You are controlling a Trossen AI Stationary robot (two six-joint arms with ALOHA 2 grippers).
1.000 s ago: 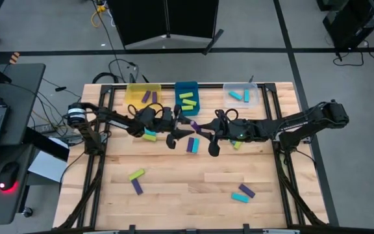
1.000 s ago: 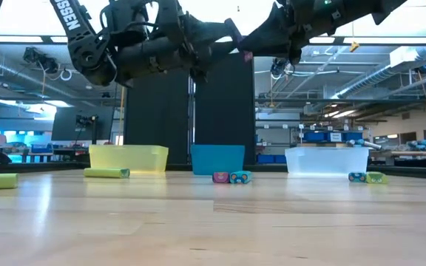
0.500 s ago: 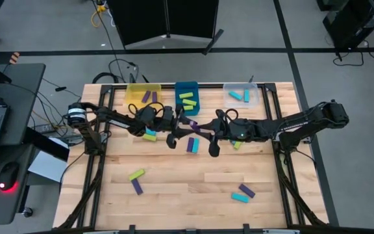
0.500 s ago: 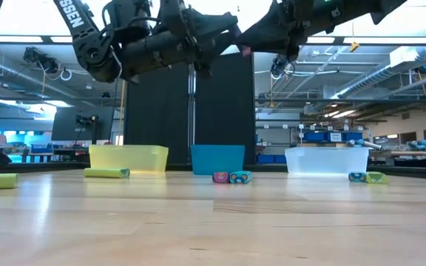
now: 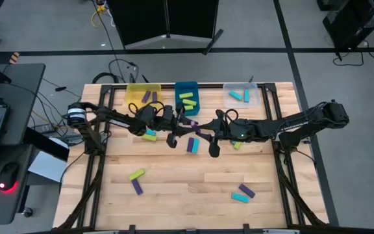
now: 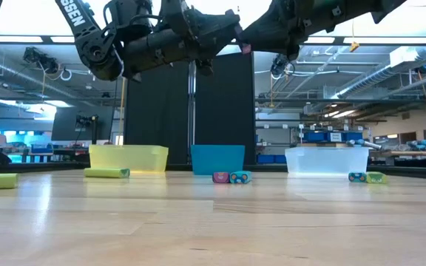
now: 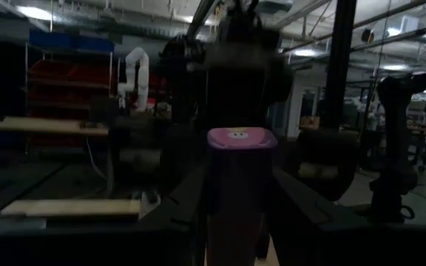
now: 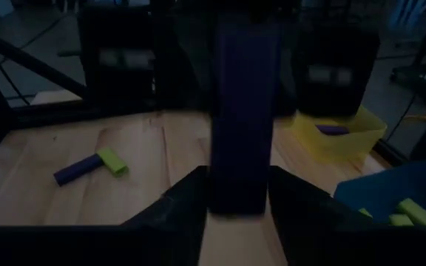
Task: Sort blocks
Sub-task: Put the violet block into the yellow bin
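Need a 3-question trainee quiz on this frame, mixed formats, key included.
1. The binned lime blocks lie in which bin? A yellow, B blue, C clear.
2. True or false: the left pincer and right pincer rest on the table.
3. Fill in: the block between the two pincers is ____.

Key: 1 B, the blue bin. 2 False, both are raised in the air. 3 purple.

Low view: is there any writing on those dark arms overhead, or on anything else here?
"SSEN", white letters running off the picture's top edge, on the left arm.
The shelf bins behind the table carry a label too small to read.
Nothing else is readable.
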